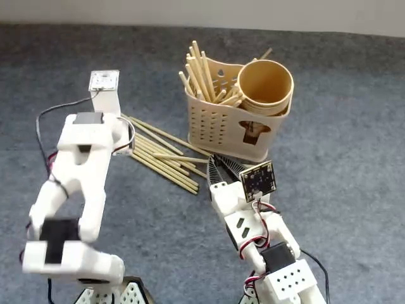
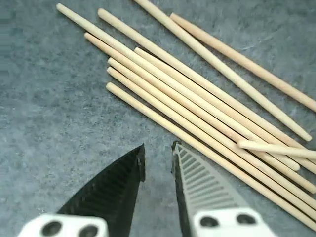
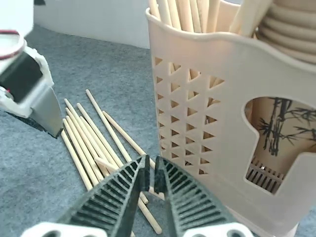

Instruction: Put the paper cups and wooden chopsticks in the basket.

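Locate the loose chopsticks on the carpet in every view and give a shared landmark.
High view: loose chopsticks lie between the left arm and the basket.
Left wrist view: they spread just beyond the left gripper.
Right wrist view: beside the basket, past the right gripper.
Landmark: the basket, in high and right wrist views.

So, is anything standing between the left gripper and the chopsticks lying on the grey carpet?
Nothing visible. The left gripper hangs open right beside the loose chopsticks, with only a strip of bare grey carpet between its fingertips and the nearest stick.
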{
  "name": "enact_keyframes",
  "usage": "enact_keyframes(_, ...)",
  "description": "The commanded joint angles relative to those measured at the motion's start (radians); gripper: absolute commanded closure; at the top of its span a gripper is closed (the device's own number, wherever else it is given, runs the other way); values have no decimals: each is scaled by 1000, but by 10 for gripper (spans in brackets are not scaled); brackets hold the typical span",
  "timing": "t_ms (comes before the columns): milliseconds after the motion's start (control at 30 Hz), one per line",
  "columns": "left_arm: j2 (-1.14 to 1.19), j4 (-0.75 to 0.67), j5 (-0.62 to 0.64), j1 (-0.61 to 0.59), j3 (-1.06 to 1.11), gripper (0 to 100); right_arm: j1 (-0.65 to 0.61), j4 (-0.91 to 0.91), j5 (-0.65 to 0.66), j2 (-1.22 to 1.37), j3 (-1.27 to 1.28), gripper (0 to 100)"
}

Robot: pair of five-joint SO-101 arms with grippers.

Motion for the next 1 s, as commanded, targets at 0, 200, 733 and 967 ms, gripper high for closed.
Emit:
enact_keyframes(0, 127, -15, 44, -31, -131, 892, 10, -27, 11, -21, 48, 965)
enact_keyframes(200, 214, -14, 64, -48, -180, 893, 10, -27, 11, -21, 48, 965)
enact_keyframes(733, 191, -8, 132, -67, -232, 892, 10, -27, 11, -21, 48, 965)
enact_keyframes(967, 289, -75, 132, -67, -242, 891, 10, -27, 11, -21, 48, 965)
